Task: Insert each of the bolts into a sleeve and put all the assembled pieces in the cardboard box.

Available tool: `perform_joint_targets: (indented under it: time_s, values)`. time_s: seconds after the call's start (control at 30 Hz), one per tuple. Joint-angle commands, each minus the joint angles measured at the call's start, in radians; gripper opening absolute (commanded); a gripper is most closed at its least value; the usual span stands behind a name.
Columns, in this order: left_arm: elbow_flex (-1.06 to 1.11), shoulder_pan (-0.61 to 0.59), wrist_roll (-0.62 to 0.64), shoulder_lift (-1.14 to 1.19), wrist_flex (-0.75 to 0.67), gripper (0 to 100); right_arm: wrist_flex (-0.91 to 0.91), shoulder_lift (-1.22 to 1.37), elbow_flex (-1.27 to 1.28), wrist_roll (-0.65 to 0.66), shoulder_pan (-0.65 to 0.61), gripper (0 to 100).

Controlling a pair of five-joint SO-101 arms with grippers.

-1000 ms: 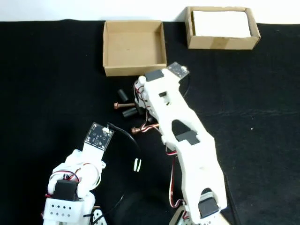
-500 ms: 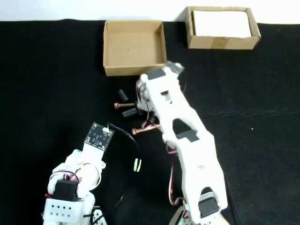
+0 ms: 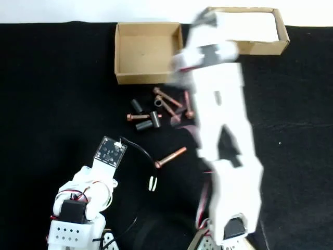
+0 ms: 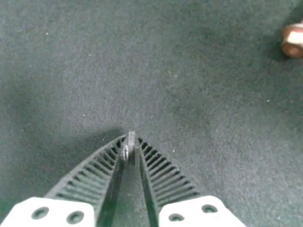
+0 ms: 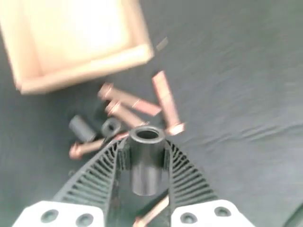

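- Beneath everything, a black-covered table (image 3: 47, 78) carries the cardboard box (image 3: 148, 78) near its far edge; every place below is given from that box.
- Right arm (image 3: 221, 114): it stretches up past the box's right side, and its blurred far end sits between that box and the second box. A second ago it was bent low over the pile of parts in front of the box; it has since swung up and away.
- Left arm (image 3: 86, 200): folded well in front of the box, the same as in the earlier frames.
- Cardboard box: open on top, with its plain brown floor showing from wall to wall.
- Second box (image 3: 250, 48): just right of the cardboard box, with a white pad (image 3: 255, 26) lying in it.
- Right gripper (image 5: 144, 142): clamped around one upright black sleeve (image 5: 146, 163), held above the loose parts.
- Left gripper (image 4: 131, 142): fingers closed tip to tip, pointed at the table cover.
- Bolts (image 3: 167, 97): several copper ones lie loose just in front of the box, uncovered since the arm lifted. A lone bolt (image 3: 170, 157) lies farther from the box and has shifted since a second ago.
- Sleeves (image 3: 144, 125): a few black ones lie among those bolts in front of the box.
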Motion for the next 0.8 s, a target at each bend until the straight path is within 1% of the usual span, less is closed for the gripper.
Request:
perform_joint_targets:
  time_s: [0.0,0.13,0.2,0.27,0.33,0.43,0.5,0.57,0.67,0.77]
  values:
    - [0.018,0.015,-0.005,0.001,0.002,1,0.005,-0.209,-0.044,0.081,0.213,0.6]
    - [0.018,0.071,0.000,0.001,-0.006,1,0.005,-0.351,0.094,0.192,0.406,0.6]
    - [0.018,0.111,0.000,0.001,-0.055,1,0.005,-0.414,0.226,0.261,0.473,0.6]
    - [0.016,0.110,-0.005,0.001,-0.097,1,0.005,-0.466,0.383,0.331,0.527,0.6]
    - [0.007,0.081,-0.012,0.001,-0.137,1,0.005,-0.503,0.555,0.374,0.558,0.6]
    - [0.005,0.091,-0.124,0.007,-0.284,1,-0.024,-0.527,0.789,0.379,0.552,0.6]
    - [-0.021,0.088,-0.167,0.010,-0.327,1,-0.068,-0.533,0.908,0.381,0.529,0.6]
    - [-0.077,0.068,-0.167,0.013,-0.325,1,-0.137,-0.550,1.007,0.382,0.493,0.6]
    - [-0.177,-0.030,-0.153,0.081,-0.299,1,-0.234,-0.587,1.133,0.379,0.427,0.6]
    - [-0.352,-0.102,-0.060,0.271,-0.232,1,-0.398,-0.618,1.265,0.374,0.369,0.6]
